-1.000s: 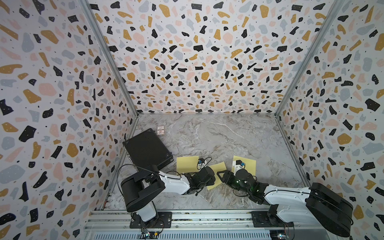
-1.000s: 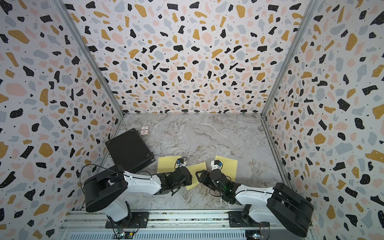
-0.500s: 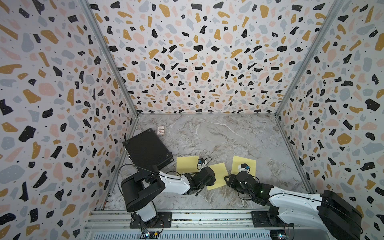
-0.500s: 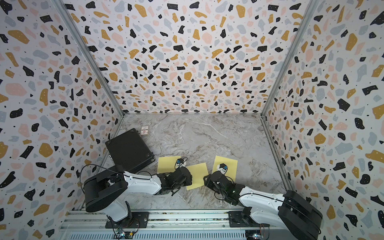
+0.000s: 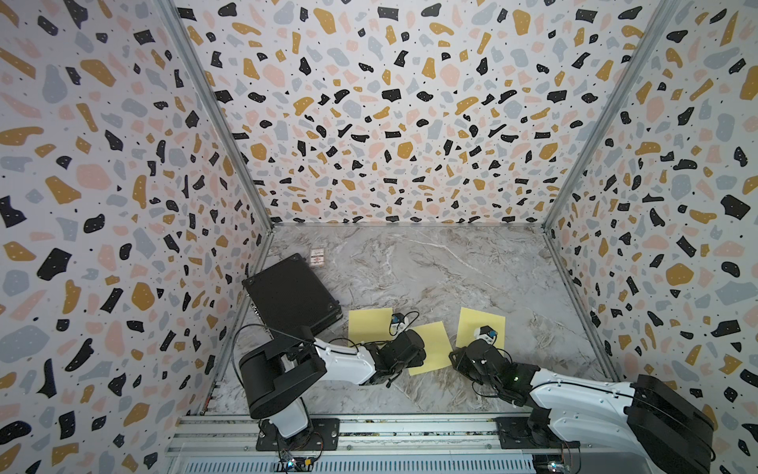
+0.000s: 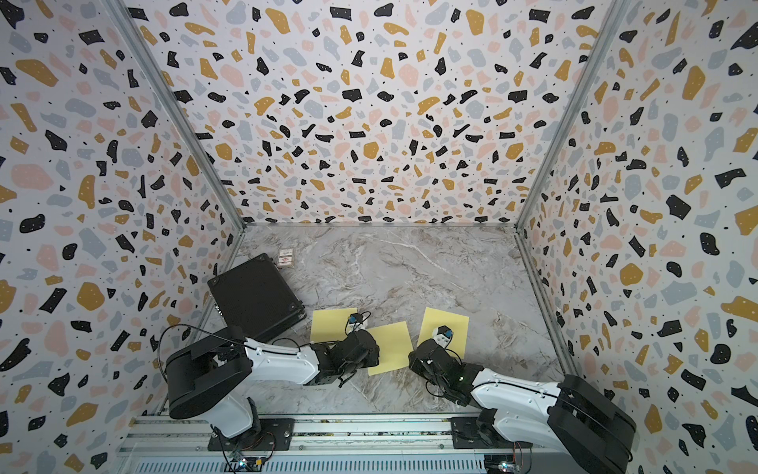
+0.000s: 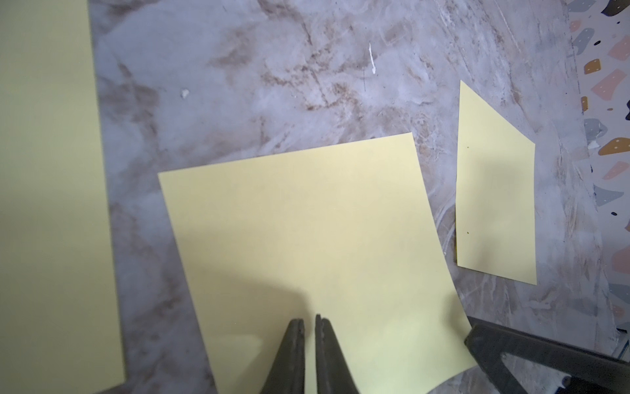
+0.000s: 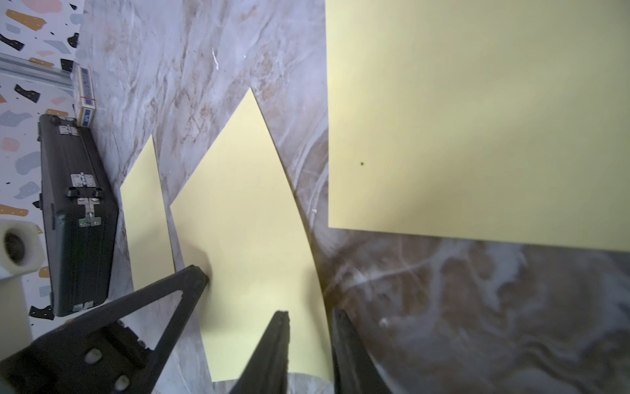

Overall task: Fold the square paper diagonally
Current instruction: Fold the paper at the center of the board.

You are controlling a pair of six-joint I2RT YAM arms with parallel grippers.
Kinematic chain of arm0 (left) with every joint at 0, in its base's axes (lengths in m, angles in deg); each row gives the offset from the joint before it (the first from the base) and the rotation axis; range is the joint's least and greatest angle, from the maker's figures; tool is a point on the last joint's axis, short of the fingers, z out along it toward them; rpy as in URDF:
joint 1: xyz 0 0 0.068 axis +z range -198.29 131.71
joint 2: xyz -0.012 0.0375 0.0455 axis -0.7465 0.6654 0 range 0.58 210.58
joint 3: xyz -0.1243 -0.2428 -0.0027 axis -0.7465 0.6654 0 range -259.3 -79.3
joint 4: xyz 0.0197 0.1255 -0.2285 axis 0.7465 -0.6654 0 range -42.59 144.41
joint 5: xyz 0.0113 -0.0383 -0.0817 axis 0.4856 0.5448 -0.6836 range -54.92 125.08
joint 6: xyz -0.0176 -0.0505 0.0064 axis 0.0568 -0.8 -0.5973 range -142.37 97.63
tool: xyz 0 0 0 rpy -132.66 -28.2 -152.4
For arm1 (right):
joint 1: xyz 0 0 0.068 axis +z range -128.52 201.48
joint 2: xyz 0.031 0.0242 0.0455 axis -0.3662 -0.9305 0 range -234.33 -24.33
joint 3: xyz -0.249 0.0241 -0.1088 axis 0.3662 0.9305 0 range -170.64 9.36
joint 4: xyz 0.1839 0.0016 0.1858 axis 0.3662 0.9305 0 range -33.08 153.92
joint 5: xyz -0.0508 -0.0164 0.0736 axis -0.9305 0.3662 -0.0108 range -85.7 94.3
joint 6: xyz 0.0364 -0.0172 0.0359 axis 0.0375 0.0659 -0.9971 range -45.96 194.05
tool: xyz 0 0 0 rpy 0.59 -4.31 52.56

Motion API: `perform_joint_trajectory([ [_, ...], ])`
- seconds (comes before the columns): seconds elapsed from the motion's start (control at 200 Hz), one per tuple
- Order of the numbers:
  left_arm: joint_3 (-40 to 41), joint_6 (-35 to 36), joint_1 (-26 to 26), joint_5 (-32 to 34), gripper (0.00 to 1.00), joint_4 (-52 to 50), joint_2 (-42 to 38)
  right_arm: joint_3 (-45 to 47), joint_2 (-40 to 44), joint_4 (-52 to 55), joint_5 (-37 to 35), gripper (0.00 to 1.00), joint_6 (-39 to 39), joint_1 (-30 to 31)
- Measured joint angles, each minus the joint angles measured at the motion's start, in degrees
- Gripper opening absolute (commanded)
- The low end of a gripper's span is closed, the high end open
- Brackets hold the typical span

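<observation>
Middle square paper (image 7: pixel 306 245) flat under both grippers; left gripper (image 7: pixel 309 322) jaws nearly together, tips pressing its surface; right gripper (image 8: pixel 308 319) jaws apart, straddling its lifted edge; thin, floppy, slippery; pinch corner.

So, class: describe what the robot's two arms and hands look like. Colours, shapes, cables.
Both arms match: a bulky black shoulder block, a smooth white forearm shell, then a black wrist. Thin black cables loop along each. The left hand and right hand end in dark, tapered, wedge-shaped fingers. A small green light glows on the right arm.
</observation>
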Motion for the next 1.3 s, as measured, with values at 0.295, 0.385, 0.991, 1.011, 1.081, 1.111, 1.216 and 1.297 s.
perform_joint_trajectory([
  [0.295, -0.02, 0.04, 0.00, 0.00, 0.15, 0.00, 0.00, -0.07, -0.66, 0.85, 0.26, 0.02, 0.20, 0.00],
  [0.385, -0.11, 0.37, -0.02, -0.02, 0.17, -0.07, -0.02, -0.55, -0.61, 2.10, 0.46, 0.00, 0.55, 0.00],
  [0.991, 1.53, 16.90, -0.07, -3.19, 0.38, -19.17, -26.62, -23.76, 6.80, 38.82, 8.37, 0.00, 32.46, 0.09],
  [1.011, 2.14, 17.33, -0.07, -3.74, 0.37, -18.60, -27.19, -23.96, 6.80, 39.65, 8.90, 0.00, 33.29, 0.09],
  [1.081, 5.53, 17.88, -0.07, -5.92, 0.36, -15.74, -28.83, -24.26, 6.71, 42.49, 10.38, 0.00, 36.00, 0.09],
  [1.111, 7.17, 17.88, -0.07, -6.56, 0.36, -14.45, -29.11, -24.28, 6.51, 43.60, 10.62, 0.00, 36.96, 0.09],
  [1.216, 12.66, 17.49, -0.07, -8.52, 0.32, -10.82, -28.70, -24.68, 5.03, 46.03, 10.29, 0.00, 38.80, 0.09],
  [1.297, 14.27, 17.11, -0.07, -9.88, 0.28, -10.47, -27.56, -24.83, 3.54, 46.23, 9.73, 0.00, 39.23, 0.09],
])
